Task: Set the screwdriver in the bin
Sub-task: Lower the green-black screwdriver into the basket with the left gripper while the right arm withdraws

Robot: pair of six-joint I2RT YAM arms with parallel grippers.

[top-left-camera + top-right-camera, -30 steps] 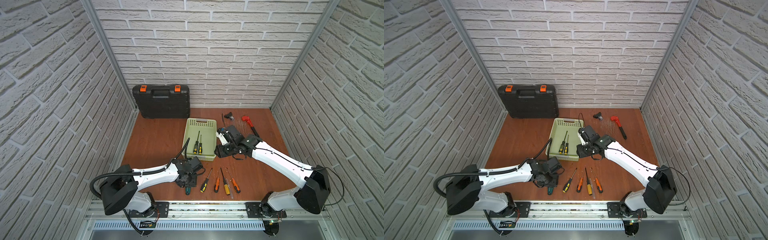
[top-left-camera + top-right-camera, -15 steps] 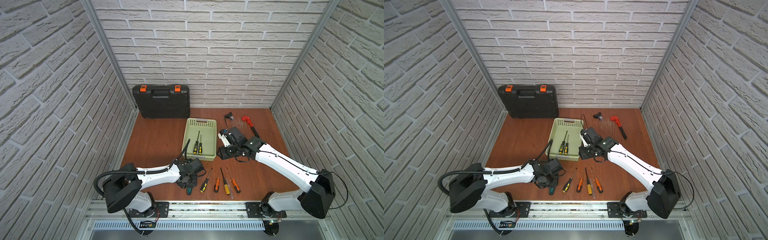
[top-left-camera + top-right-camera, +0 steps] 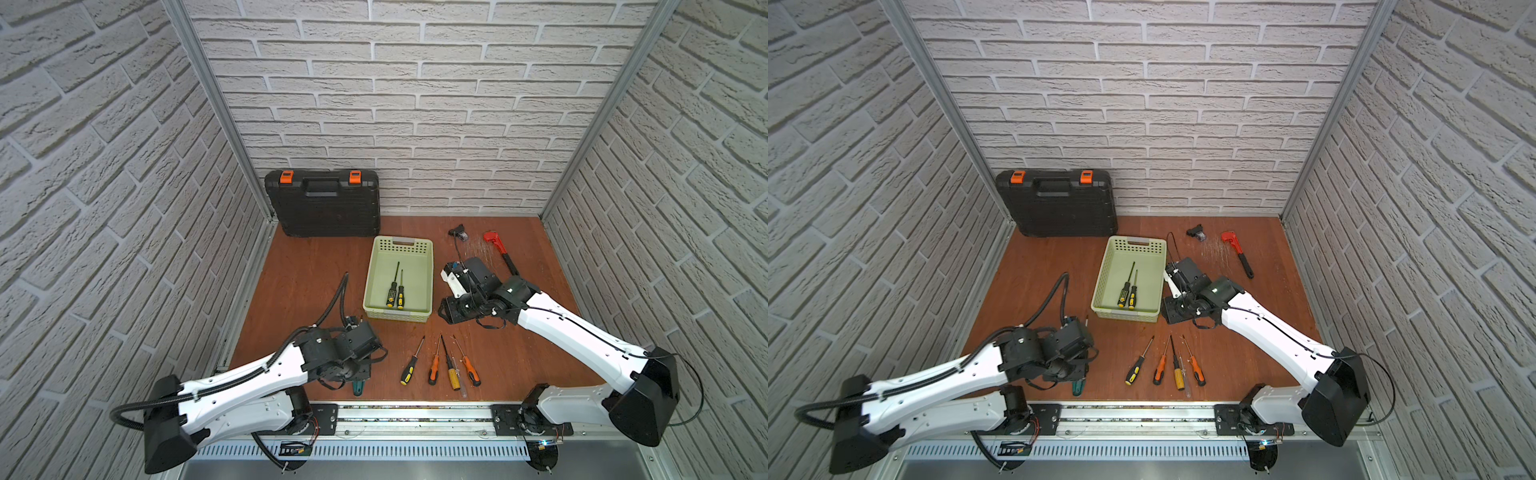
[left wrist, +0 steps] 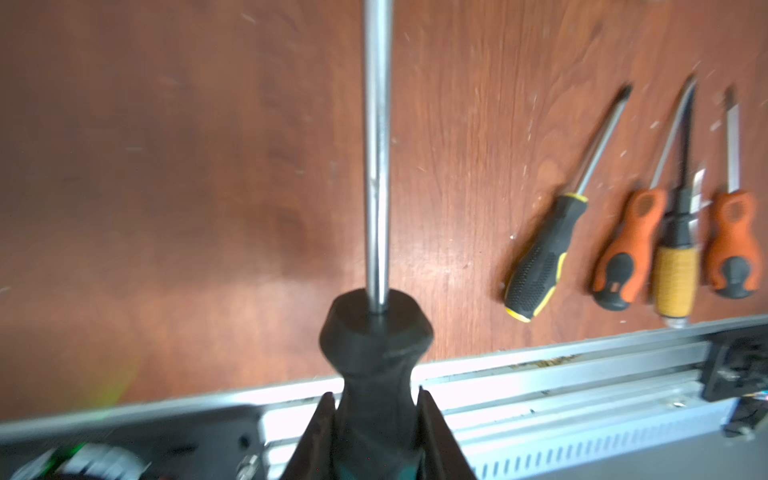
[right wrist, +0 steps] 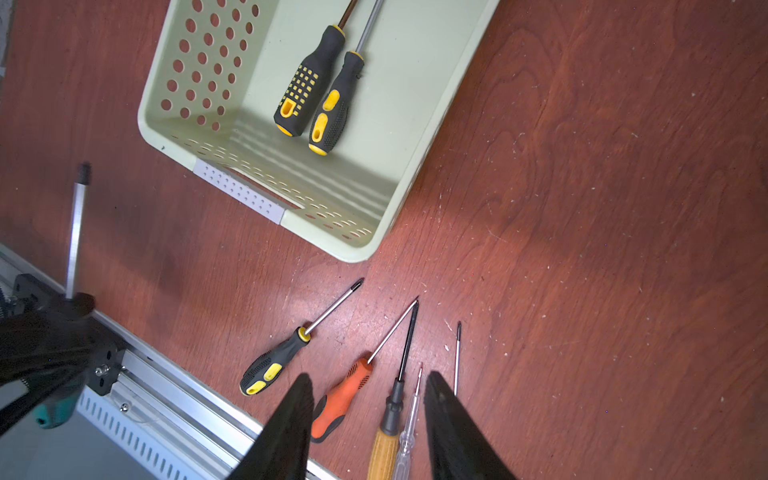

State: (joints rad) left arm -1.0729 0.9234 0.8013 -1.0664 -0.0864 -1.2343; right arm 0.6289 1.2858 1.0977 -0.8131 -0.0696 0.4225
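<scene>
A: L hand?
B: I'm clenching it on the screwdriver, fingers pinching the black handle from both sides.
A: Where's it vs the bin?
B: It's hanging by the front rail, left of the loose row of screwdrivers, well apart from the bin. Two black-yellow ones are lying inside the bin.
A: R hand?
B: I'm holding it spread, gripping nothing, hovering just beside the bin's right wall, above the table.
</scene>
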